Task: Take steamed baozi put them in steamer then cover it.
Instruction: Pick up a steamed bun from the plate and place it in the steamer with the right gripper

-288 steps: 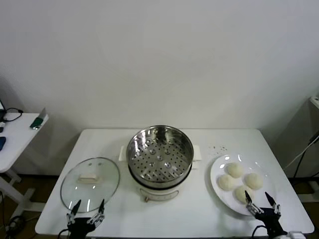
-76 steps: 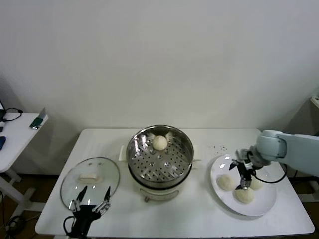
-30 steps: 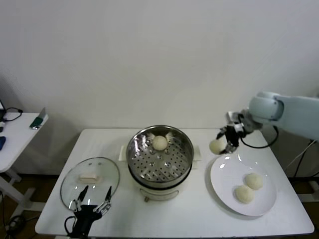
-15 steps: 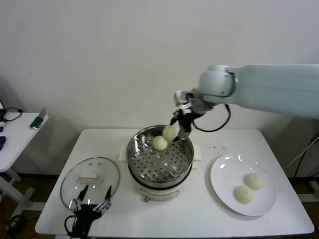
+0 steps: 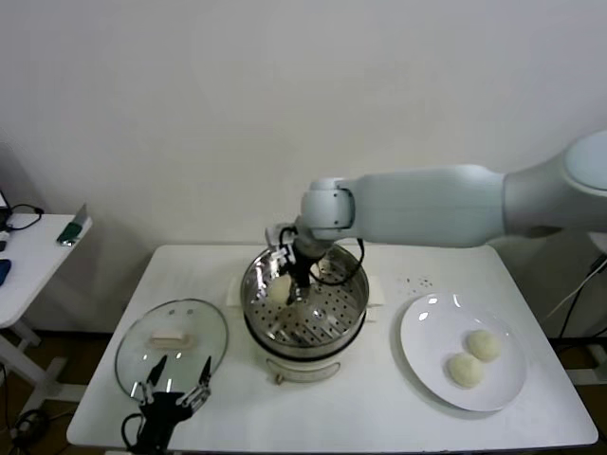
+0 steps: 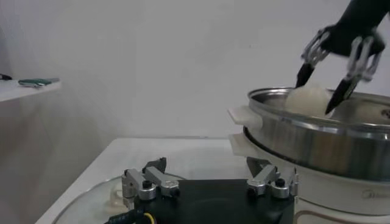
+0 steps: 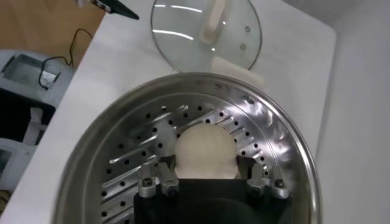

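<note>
Held bun: I have one baozi (image 7: pixel 205 151) pinched in the right gripper (image 5: pixel 289 281), inside the steamer (image 5: pixel 304 289) on its lid-facing side, low over the perforated tray (image 7: pixel 134 155).
Doing it well: I would settle the bun onto the tray before letting go, keeping it off the steamer wall and apart from the other bun (image 5: pixel 322 252), which I think sits at the steamer's far rim, though the arm mostly hides it.
Bun's look: smooth, cream-white, round, no visible dent where the fingers (image 6: pixel 303 73) press.
Steamer: shiny steel pot on a cream base, uncovered.
Waiting buns: two more (image 5: pixel 473 356) on the white plate (image 5: pixel 423 334), well to the steamer's right.
Cover: glass lid (image 5: pixel 172 348) flat on the table, just left of the steamer, handle up.
Left gripper (image 5: pixel 172 387): idle at the lid's near edge, jaws spread, holding nothing.
</note>
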Robot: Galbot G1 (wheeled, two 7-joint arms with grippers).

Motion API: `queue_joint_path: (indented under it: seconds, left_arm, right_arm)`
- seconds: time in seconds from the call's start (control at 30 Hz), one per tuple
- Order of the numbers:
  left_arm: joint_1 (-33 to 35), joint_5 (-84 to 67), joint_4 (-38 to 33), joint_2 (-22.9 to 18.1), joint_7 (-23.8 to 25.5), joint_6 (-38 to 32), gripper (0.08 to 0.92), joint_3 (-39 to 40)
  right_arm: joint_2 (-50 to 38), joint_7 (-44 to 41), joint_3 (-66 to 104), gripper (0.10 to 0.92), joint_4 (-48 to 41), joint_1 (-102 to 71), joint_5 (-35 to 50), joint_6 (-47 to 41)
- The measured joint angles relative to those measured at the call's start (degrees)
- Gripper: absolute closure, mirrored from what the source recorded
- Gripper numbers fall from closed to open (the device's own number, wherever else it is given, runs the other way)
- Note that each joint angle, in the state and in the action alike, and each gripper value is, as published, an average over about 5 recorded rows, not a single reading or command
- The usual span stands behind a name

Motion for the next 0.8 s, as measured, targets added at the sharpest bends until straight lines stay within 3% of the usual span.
queue_joint_path:
  seconds: [0.27, 0.53, 0.8]
  left_arm:
    - [0.08, 0.06, -0.05, -0.12, 0.00, -0.10, 0.177, 0.04]
    - [0.10, 0.09, -0.29, -0.13, 0.00, -0.13, 0.177, 0.05]
    - [0.06, 0.16, -0.63, -0.13, 0.01, -0.09, 0.177, 0.20]
  right_arm:
    - [3.36, 0.30, 0.81, 0.352, -5.02, -3.93, -2.36, 0.14]
    - [3.80, 0.07, 1.35, 0.213, -6.29, -4.81, -2.88, 1.15]
    - [-0.57, -2.56, 0.22, 0.203, -3.29, -1.15, -2.81, 3.99]
